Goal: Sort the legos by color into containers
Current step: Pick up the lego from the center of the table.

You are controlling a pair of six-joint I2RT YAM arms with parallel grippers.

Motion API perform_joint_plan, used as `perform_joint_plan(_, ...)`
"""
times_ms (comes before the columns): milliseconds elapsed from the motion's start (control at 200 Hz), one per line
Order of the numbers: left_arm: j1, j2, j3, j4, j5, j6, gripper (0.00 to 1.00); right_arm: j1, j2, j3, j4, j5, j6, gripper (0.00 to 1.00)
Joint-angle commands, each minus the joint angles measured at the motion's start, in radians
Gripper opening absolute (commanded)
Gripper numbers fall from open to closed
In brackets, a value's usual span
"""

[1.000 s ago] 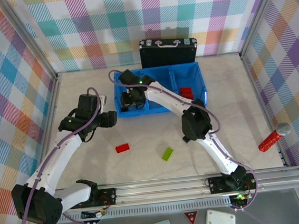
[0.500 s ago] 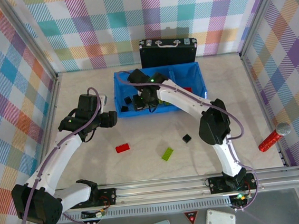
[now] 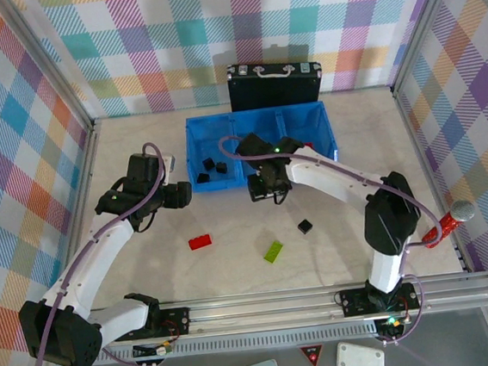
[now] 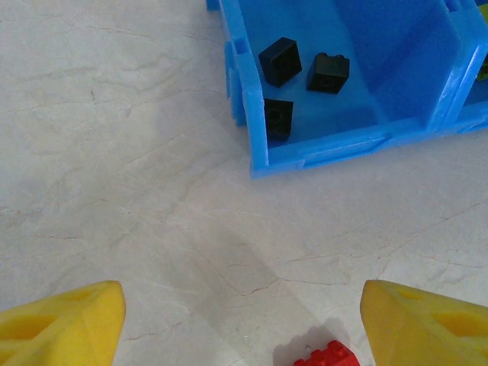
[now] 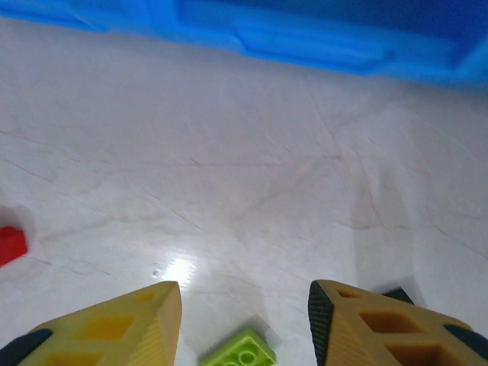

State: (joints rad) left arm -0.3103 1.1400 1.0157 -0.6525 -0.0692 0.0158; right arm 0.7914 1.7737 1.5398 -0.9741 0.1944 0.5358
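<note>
Risk, wrong brick: the right gripper [image 3: 266,191] hangs over the worktop [image 3: 236,279] just in front of the blue bin [image 3: 259,114]. In its wrist view the green brick [image 5: 244,352] sits below the gap and the loose black brick [image 5: 398,293] peeks out behind one finger. We judge that a loosely aimed descent could knock one while reaching for the other.
Risk, slip: the bricks look small and smooth, so we expect an off-centre pinch could flick one across the worktop.
Risk, arms meeting: the red brick [image 3: 200,241] lies within what we take to be both arms' reach. If both go for the middle of the worktop, they could collide.
Risk, wrong colour: the compartments adjoin, so a release too near a divider could drop a brick in with the neighbouring colour.
Left compartment [image 4: 374,84]: it holds three black bricks [image 4: 279,59], one of them against the front wall.
Middle and right compartments: the right arm lies across them, but we can still see green in the middle one and red in the right one.
Right gripper state: fingers spread, nothing between them.
Left gripper [image 4: 240,305]: spread wide and empty, near the bin's left front corner, with the red brick at the bottom edge of its view.
Left to sort: one red, one green and one black brick, all loose on the worktop in front of the bin.
</note>
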Motion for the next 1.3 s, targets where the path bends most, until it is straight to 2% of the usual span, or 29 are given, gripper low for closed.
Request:
perform_joint_plan(0, 0.013, 0.007, 0.013, -0.002, 0.002, 0.010, 0.80, -0.012, -0.071, -0.095, 0.021, 0.026, 0.043, 0.49)
perform_joint_plan(265, 0.012, 0.012, 0.012, -0.002, 0.011, 0.009, 0.80, -0.043, -0.180, -0.304, 0.066, 0.034, 0.064, 0.49)
perform_joint_plan(435, 0.012, 0.009, 0.012, -0.006, 0.012, 0.010, 0.80, -0.075, -0.211, -0.394, 0.088, 0.013, -0.146, 0.52)
perform_joint_plan(530, 0.012, 0.007, 0.012, -0.007, 0.011, 0.009, 0.80, -0.107, -0.200, -0.414, 0.074, 0.012, -0.247, 0.51)
perform_joint_plan(770, 0.012, 0.004, 0.011, -0.010, 0.000, 0.012, 0.80, -0.170, -0.172, -0.435, 0.071, -0.101, -0.392, 0.51)
perform_joint_plan(900, 0.012, 0.004, 0.012, -0.010, -0.002, 0.012, 0.80, -0.189, -0.129, -0.432, 0.071, -0.121, -0.423, 0.55)
perform_joint_plan(1295, 0.012, 0.007, 0.014, -0.013, -0.008, 0.014, 0.80, -0.192, -0.017, -0.434, 0.089, -0.105, -0.434, 0.52)
